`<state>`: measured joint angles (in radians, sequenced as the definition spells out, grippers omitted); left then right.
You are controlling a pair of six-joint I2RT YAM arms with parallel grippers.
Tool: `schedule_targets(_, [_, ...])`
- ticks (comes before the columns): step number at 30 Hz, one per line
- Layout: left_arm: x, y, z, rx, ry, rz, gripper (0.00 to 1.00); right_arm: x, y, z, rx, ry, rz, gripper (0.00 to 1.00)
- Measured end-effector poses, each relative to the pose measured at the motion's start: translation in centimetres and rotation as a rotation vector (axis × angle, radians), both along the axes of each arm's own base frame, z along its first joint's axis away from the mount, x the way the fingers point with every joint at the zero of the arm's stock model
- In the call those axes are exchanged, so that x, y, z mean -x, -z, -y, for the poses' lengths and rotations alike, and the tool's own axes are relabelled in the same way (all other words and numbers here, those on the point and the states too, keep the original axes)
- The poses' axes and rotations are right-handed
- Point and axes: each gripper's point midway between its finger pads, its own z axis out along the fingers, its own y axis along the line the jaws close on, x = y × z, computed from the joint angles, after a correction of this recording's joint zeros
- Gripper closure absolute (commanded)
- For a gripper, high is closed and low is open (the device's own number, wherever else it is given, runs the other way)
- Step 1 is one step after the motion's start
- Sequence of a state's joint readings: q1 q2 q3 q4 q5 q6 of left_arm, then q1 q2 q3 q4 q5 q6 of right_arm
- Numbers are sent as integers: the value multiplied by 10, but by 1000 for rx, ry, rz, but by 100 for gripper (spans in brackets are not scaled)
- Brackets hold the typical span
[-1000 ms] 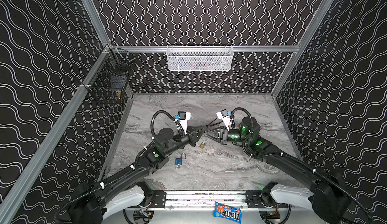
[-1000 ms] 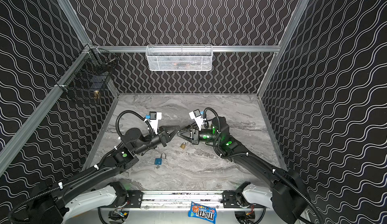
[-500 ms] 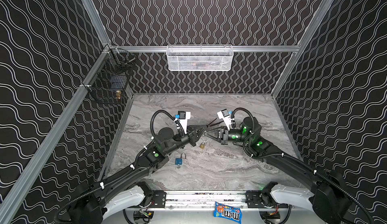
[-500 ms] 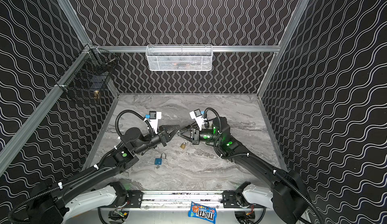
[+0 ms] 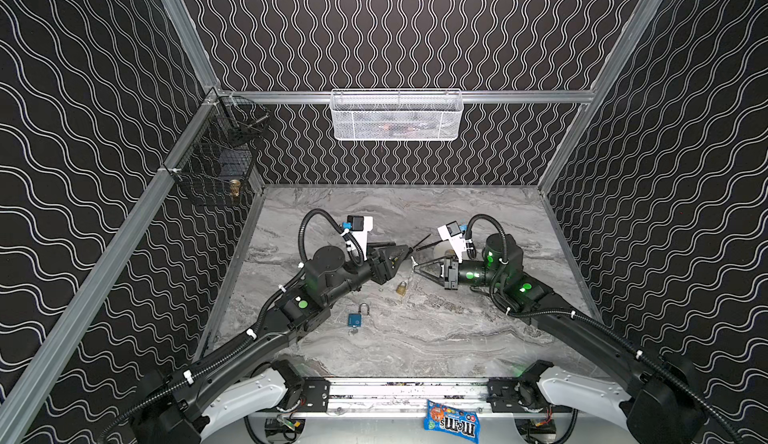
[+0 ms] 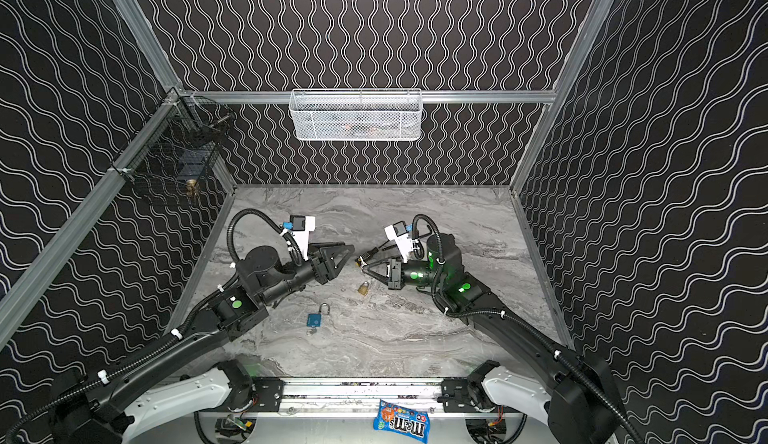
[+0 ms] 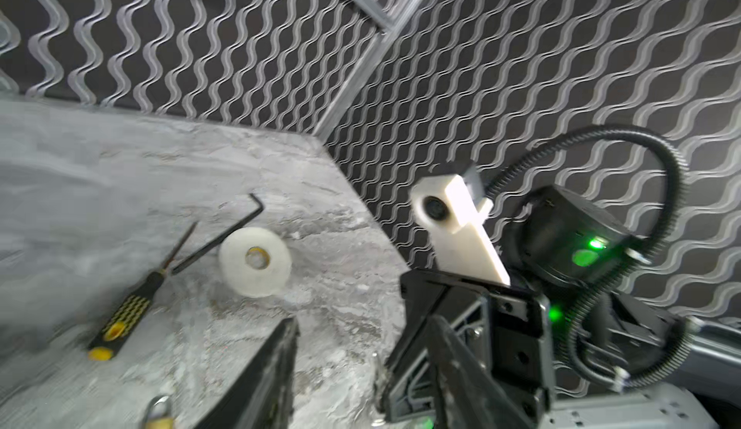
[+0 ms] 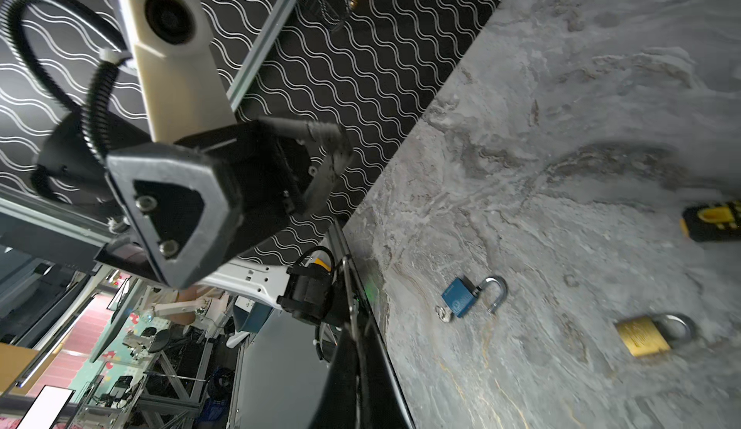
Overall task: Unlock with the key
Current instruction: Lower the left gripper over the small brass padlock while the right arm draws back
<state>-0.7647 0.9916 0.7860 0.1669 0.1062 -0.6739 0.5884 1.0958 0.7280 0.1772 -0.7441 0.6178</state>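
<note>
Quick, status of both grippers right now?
Left gripper: open, holding nothing.
Right gripper: closed, apparently pinching the tiny silvery flat metal key at its tips.

1. Black walls (image 5: 415, 26) with white wavy lines closed three sides.
2. Silver metal rails (image 5: 519, 96) framed the corners and crossed the back wall.
3. Underfoot lay a grey marbled tabletop (image 5: 457, 338), evenly lit.
4. A white mesh basket (image 5: 397, 116) hung on the back rail, and a black wire basket (image 5: 216, 172) hung in the left corner.
5. Beyond the front edge, a cluttered room (image 8: 160, 346) showed.
</note>
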Motion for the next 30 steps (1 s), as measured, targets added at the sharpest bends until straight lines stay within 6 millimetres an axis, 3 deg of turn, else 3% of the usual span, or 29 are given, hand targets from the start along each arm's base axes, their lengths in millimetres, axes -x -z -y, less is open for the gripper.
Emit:
schedule_targets(5, [-14, 37, -3, -154, -64, -124, 31, 4, 37, 16, 94, 66, -95, 100])
schedule_targets(9, [-22, 81, -1, -313, -86, -248, 30, 9, 67, 28, 163, 114, -167, 100])
schedule_targets(16, [-18, 149, 24, -584, -19, -400, 30, 22, 111, 42, 247, 151, -299, 100])
schedule_targets(30, [-22, 235, 28, -923, -47, -553, 29, 26, 146, 56, 322, 220, -380, 100])
